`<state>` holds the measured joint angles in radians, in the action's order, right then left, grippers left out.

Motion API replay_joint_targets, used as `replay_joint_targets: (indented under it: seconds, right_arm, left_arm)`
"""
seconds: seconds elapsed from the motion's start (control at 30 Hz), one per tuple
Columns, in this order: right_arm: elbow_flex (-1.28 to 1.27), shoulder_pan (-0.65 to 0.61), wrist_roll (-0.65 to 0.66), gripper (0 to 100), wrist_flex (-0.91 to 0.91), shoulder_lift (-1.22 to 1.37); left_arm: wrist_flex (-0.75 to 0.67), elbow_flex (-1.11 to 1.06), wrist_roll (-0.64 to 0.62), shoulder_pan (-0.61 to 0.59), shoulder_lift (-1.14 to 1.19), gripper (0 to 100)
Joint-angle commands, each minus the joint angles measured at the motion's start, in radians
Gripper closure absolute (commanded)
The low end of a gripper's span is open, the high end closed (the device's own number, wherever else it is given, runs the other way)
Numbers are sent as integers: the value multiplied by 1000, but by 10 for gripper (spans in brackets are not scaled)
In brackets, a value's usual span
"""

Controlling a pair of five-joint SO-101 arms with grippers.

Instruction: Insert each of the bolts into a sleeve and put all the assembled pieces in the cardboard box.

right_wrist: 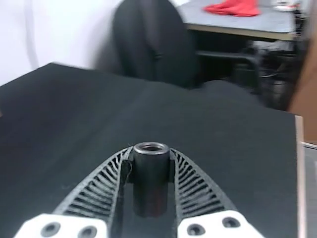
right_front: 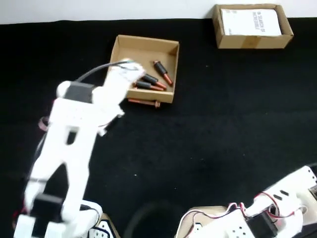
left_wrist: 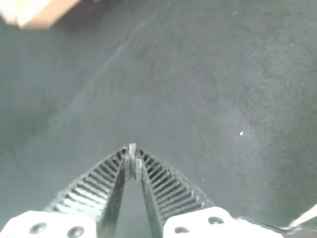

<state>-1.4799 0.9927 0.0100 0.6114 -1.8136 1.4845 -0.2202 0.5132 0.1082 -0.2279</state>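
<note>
Right wrist view: we find the right gripper point(right_wrist: 151, 148) pinching a sleeve point(right_wrist: 150, 183) upright between its ribbed fingers, with the open bore on top and clear of the tips. Left wrist view: the left gripper point(left_wrist: 132, 153) is pressed together above the black table point(left_wrist: 208, 89), with nothing we can make out between the jaws. High view: one bolt point(right_front: 143, 102) lies flat on the table, just beside the near wall of the box point(right_front: 148, 43). Assembled pieces point(right_front: 151, 82) lie inside the box.

Assessment: we judge the sleeve to be a rigid, smooth metal cylinder, small but dense, and liable to twist or slide in compliant fingers. The mid-body hold suits it and leaves the bore unobstructed. We judge the bolt stiff, light and prone to roll. It is best taken across the shank near the head, leaving the tip free for insertion. The box wall alongside leaves little room for a finger on that side.
</note>
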Motion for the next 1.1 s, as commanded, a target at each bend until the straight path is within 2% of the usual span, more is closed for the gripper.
replay_joint_targets:
  seconds: [0.0,0.3,0.47,0.63,0.8,0.87,1.07]
  right_arm:
    - [-62,96,-2,991,-145,-8]
    - [-255,222,0,991,-484,-8]
    - [-321,231,2,991,-602,-7]
    - [-323,228,2,991,-605,-8]
    - [-326,222,43,991,-605,-8]
    - [-326,222,44,991,-605,-8]
    - [-323,189,49,991,-605,-8]
  left_arm:
    - [-32,150,109,70,125,990]
    - [-29,472,497,171,604,989]
    - [75,776,684,211,871,989]
    - [173,1161,733,208,1104,982]
    - [233,1457,744,183,1274,830]
    - [233,1523,744,170,1313,794]
    - [232,1566,746,162,1334,822]
